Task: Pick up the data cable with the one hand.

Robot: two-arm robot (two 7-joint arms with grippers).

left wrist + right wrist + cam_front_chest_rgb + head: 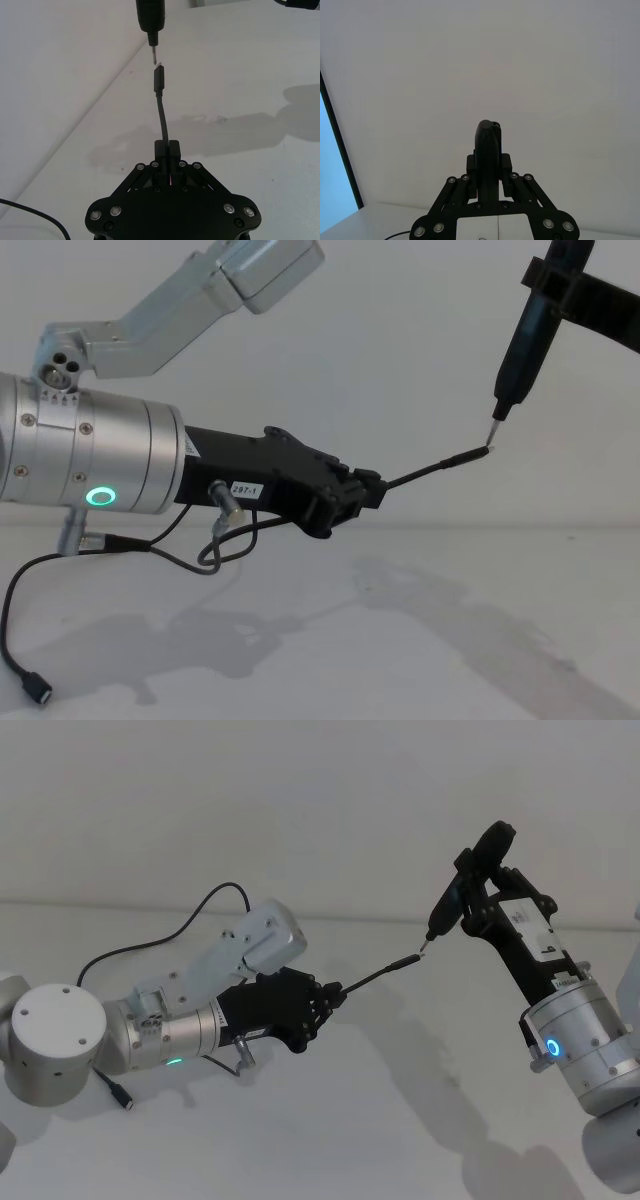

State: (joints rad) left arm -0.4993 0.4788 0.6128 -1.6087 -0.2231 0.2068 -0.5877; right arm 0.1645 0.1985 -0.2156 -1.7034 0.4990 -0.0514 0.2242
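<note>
Left gripper (332,996) is pinching the data cable (378,976) and holding it up off the table (400,1100).

Its fingers (173,148) are pressed together on the cord well behind the plug, which is sticking out towards the right. The right gripper (470,885) is clamping a dark pen-shaped tool (520,340), whose metal tip is meeting the plug's end in mid-air, well above the white surface.

Data cable (385,971) plug between left gripper (327,997) and right gripper's (468,880) pen-shaped tool (446,905), tips nearly touching, above table (400,1120).
</note>
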